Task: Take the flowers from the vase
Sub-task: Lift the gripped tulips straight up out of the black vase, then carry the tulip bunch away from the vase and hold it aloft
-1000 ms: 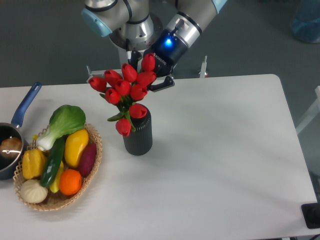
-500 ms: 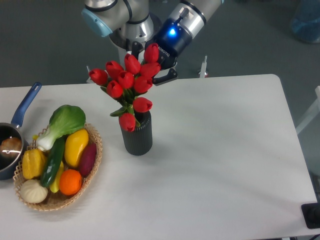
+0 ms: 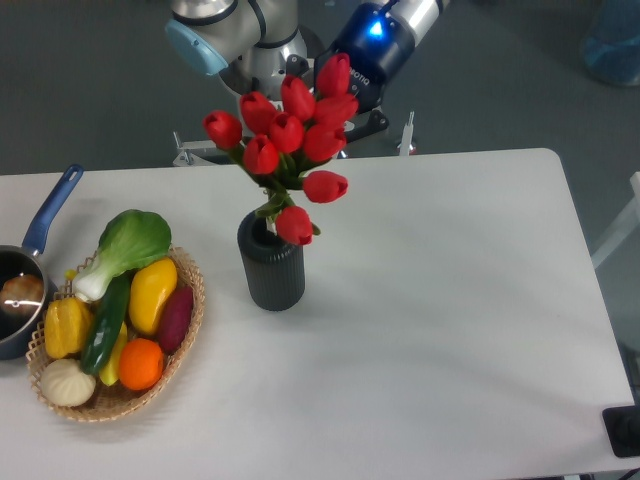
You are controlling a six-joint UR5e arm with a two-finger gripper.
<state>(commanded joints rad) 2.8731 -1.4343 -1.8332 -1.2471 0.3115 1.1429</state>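
Since half a second ago the flowers (image 3: 290,140) have risen and shifted right: the bunch now hangs higher over the vase (image 3: 271,262), and the vase's round mouth, which the lowest blooms covered before, shows on its left side. The vase itself has not moved.

Ten red tulip buds can be counted in the one bunch, with green stems and leaves gathered below them; more may be hidden behind. The lowest bud sits just above the right rim of the vase, and it cannot be told whether the stem ends are inside the mouth or already out. One vase stands on the table (image 3: 450,300), dark and ribbed, upright.

At the top of the bunch is the tool (image 3: 340,95), reaching in from the upper right with a blue light glowing on its body. Its fingers are hidden behind the buds, so how far apart they stand is not visible, though the bunch hanging in the air beneath it shows it is clamped on the flowers.

To the left of the vase lies one wicker basket (image 3: 102,407) holding several pieces of fruit and vegetables. At the far left edge sits one saucepan (image 3: 20,300) with a blue handle.
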